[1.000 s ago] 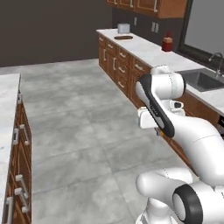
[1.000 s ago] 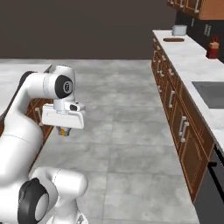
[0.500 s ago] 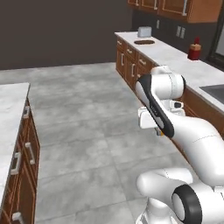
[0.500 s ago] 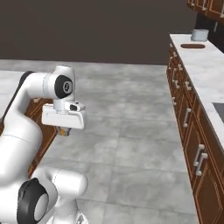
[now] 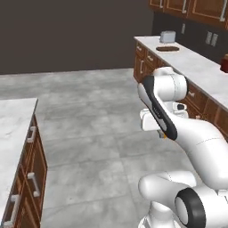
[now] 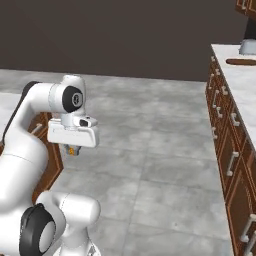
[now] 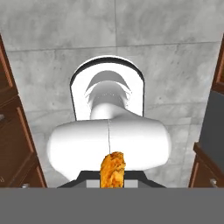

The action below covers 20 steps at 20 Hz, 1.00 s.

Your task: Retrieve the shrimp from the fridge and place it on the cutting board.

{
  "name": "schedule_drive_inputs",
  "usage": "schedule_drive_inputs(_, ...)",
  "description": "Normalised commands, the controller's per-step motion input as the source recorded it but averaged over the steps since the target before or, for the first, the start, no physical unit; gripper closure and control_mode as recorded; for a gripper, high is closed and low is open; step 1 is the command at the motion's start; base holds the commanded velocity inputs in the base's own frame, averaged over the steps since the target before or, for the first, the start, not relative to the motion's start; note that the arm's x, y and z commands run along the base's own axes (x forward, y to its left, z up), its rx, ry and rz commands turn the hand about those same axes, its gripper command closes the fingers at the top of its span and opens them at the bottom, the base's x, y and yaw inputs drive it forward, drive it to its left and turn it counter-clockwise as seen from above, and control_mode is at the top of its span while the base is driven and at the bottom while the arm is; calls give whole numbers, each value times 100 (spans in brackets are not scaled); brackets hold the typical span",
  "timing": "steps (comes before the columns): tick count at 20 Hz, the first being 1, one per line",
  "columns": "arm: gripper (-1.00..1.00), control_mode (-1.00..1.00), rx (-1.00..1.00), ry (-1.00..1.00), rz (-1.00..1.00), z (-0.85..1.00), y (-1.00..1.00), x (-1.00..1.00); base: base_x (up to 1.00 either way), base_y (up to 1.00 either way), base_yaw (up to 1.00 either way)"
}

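Note:
My gripper (image 6: 73,149) hangs under the folded arm, close in front of the base, and is shut on the shrimp (image 7: 113,169), a small orange curved piece. The shrimp (image 6: 72,151) sticks out below the white hand, and a sliver of it (image 5: 164,136) peeks out beside the forearm. The cutting board (image 5: 168,48), a dark brown oval slab, lies far off on the pale counter by a toaster (image 5: 167,36); its end (image 6: 243,62) lies at the right edge of the right base view. The fridge is out of view.
A long counter (image 5: 200,67) with wooden drawers runs along the right. A red object (image 5: 224,63) stands on it. A marble-topped island (image 5: 12,122) with drawers sits at the left. Grey tiled floor (image 6: 165,145) lies between them.
The whole scene has slid to the right in both base views, so the base is moving. The arm keeps its folded pose, still shut on the shrimp.

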Motion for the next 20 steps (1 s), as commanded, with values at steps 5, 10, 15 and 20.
schedule_drive_inputs(5,100,100,0,0,0,0,0,0,100,-33,9)
schedule_drive_inputs(10,100,100,0,0,0,0,0,0,100,-43,4)
schedule_drive_inputs(15,100,100,0,0,0,0,0,0,100,-56,0)
schedule_drive_inputs(20,100,100,0,0,0,0,0,0,100,-49,0)
